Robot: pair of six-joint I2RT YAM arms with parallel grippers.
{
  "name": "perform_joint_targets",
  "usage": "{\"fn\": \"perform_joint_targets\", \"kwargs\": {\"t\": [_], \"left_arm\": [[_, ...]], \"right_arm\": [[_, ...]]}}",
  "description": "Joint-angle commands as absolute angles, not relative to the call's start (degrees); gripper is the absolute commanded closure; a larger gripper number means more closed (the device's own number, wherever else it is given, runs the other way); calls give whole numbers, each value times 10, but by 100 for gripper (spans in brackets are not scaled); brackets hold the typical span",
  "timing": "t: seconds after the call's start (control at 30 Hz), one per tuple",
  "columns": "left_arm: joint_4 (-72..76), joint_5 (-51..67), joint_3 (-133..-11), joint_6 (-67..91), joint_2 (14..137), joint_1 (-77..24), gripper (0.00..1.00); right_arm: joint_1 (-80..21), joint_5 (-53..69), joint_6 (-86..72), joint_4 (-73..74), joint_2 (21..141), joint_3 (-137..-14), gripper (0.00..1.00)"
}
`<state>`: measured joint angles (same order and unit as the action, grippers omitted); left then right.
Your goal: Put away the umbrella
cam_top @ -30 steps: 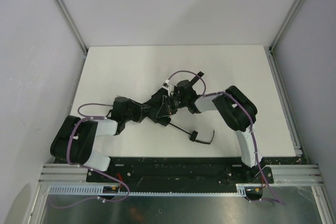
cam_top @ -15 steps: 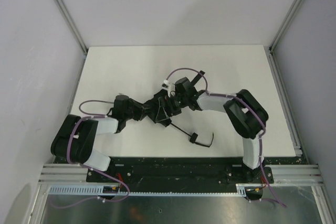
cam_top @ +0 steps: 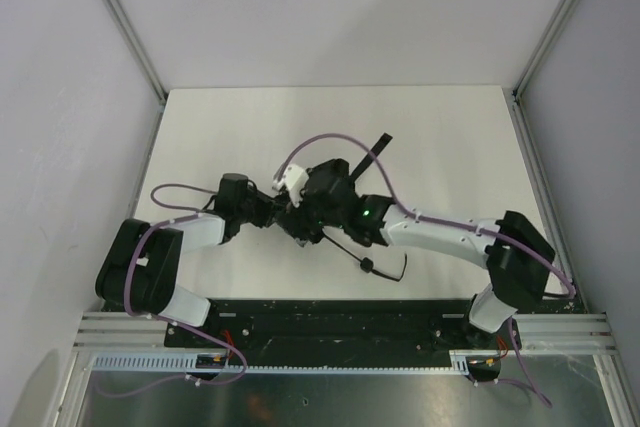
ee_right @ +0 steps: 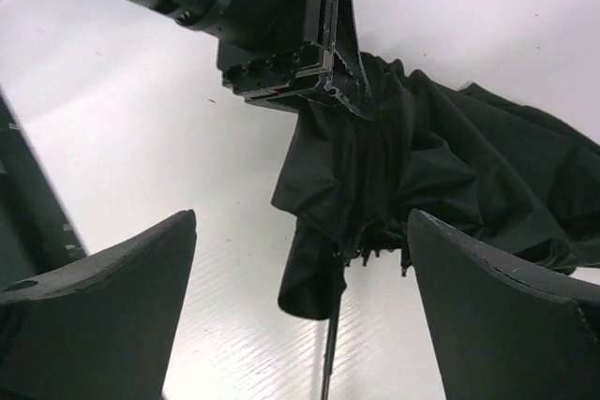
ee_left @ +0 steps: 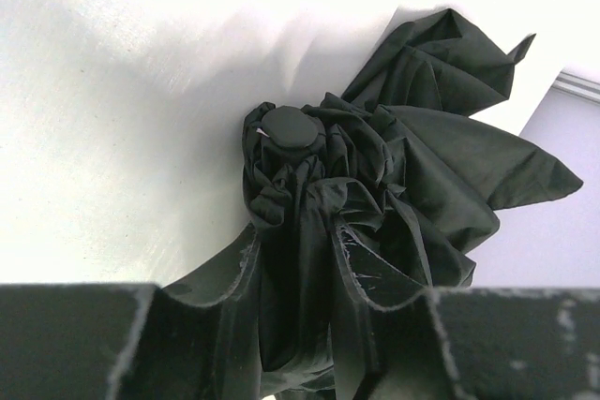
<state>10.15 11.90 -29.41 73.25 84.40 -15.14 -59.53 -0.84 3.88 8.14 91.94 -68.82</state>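
Matte black umbrella (ee_left: 412, 185), plain white table (cam_top: 450, 137), lilac cable (cam_top: 330, 138), pale grey walls (cam_top: 330, 17), silver rails (cam_top: 120, 22)

This is a robotics lab test cell, not a lived-in room. A bare white surface (cam_top: 250, 127) is boxed in by plain pale wall panels (cam_top: 330, 7) set in aluminium frame posts (cam_top: 120, 22). At its near edge the left arm (cam_top: 150, 267) and right arm (cam_top: 450, 237) are bolted to a black base plate (cam_top: 340, 317), with purple cables (cam_top: 325, 142) along them and a slotted cable duct (cam_top: 300, 369) in front.
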Motion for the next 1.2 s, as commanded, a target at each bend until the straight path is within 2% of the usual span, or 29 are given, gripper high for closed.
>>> {"fn": "perform_joint_targets", "kwargs": {"t": [0.0, 0.3, 0.47, 0.53, 0.77, 0.83, 0.97, 1.1, 1.17], "left_arm": [[-40, 93, -290, 703, 853, -152, 100], [-63, 92, -298, 708, 851, -152, 100], [-68, 92, -306, 712, 852, -153, 100], [-69, 93, -309, 712, 853, -153, 100], [-72, 95, -333, 691, 861, -153, 99], [-71, 93, -343, 680, 860, -152, 87], [-53, 91, -353, 642, 840, -138, 44], [-31, 97, -353, 593, 789, -113, 13], [-28, 99, -348, 574, 758, -101, 4]], "right_arm": [[-625, -158, 136, 5, 967, -676, 5], [-652, -202, 200, -152, 1102, -661, 16], [-630, -254, 156, -123, 1155, -663, 25], [-618, -255, 127, -88, 1168, -663, 37], [-616, -182, 36, 24, 1184, -662, 91], [-609, -139, 13, 41, 1187, -660, 98], [-587, -20, -29, 46, 1196, -652, 100], [-562, 97, -73, 31, 1217, -646, 100], [-546, 156, -99, 16, 1230, -643, 100]]}}
